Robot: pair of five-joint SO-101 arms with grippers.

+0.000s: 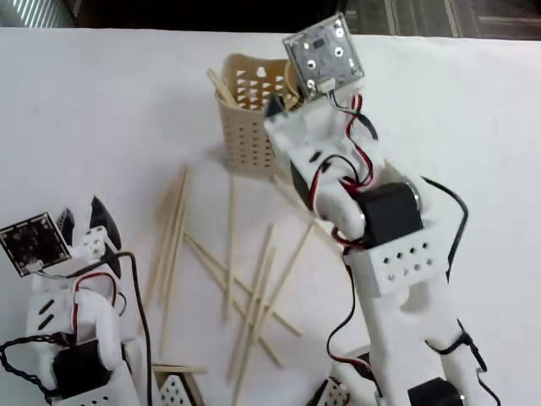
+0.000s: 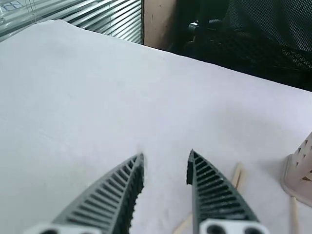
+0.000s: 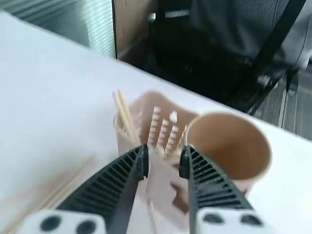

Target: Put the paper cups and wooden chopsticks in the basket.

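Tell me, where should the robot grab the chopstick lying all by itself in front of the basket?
Best guess: the chopstick wants gripping on the half nearer the basket, coming straight down from above. It lies flat on the table, so the grip should straddle its thin width. Its other half is crossed by other chopsticks.

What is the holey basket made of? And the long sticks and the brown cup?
Basket: probably plastic, cream and smooth, with neat moulded slots. Sticks: pale, matte, likely wood. Cup: tan and dull with a thin rim, looks like paper.
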